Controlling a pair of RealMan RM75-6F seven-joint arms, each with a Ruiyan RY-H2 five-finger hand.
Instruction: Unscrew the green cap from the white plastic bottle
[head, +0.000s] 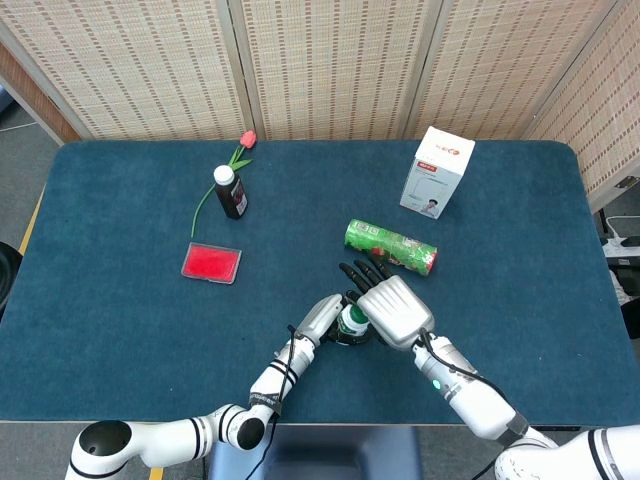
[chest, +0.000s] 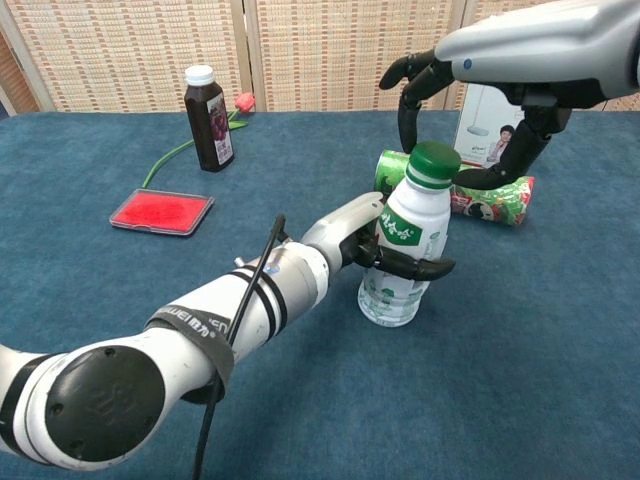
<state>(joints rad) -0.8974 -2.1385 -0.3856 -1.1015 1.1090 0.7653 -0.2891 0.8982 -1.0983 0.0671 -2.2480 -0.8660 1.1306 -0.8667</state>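
Observation:
The white plastic bottle stands upright on the blue table, its green cap on top. My left hand grips the bottle around its middle, dark fingers wrapped across the label. My right hand hovers just above and behind the cap, fingers curled down around it, still apart from it. In the head view the right hand covers most of the bottle; only a bit of the cap shows, with the left hand beside it.
A green cylindrical can lies just behind the bottle. A white box stands at the back right. A dark bottle, a tulip and a red pad sit at the left.

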